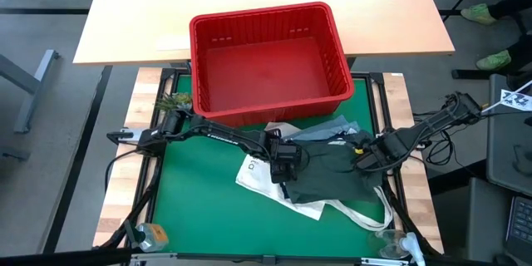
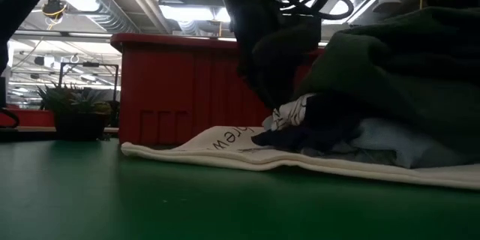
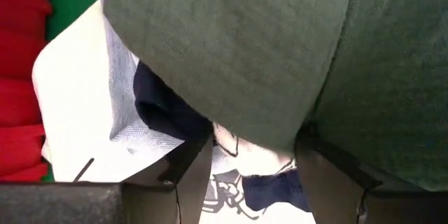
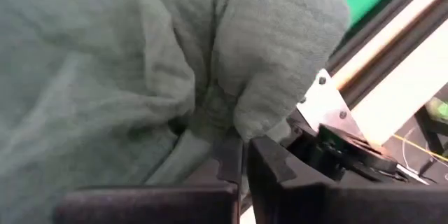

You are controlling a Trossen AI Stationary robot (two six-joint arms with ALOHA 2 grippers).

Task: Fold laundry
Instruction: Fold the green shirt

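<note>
The laundry lies in a heap on the green mat. On top is a dark olive green garment [image 1: 332, 174], over a white tote bag [image 1: 266, 179], with light blue denim [image 1: 332, 129] behind it. My left gripper [image 1: 287, 166] hangs open over the heap's left end. Its fingers [image 3: 192, 175] stand on either side of a rounded olive fold [image 3: 280, 98], with navy cloth [image 3: 164, 108] and white printed cloth [image 3: 238, 182] below. My right gripper [image 1: 366, 160] is shut on the olive garment at the heap's right end. My left gripper: I cannot tell whether its open fingers touch the olive fold hanging between them. My right gripper pinches a bunched fold of the olive garment [image 4: 234, 115] between its two shut fingers, coming steeply from above. The cloth gathers in wrinkles toward the fingertips, and the rest of the garment lies on the heap.
A red slotted basket [image 1: 266, 58] stands at the mat's far edge, just behind the heap. A small potted plant [image 1: 170, 100] sits at the far left. A metal frame rail [image 4: 392, 56] runs along the table's right edge close to my right gripper. The mat [image 1: 199, 199] is bare at the near left.
</note>
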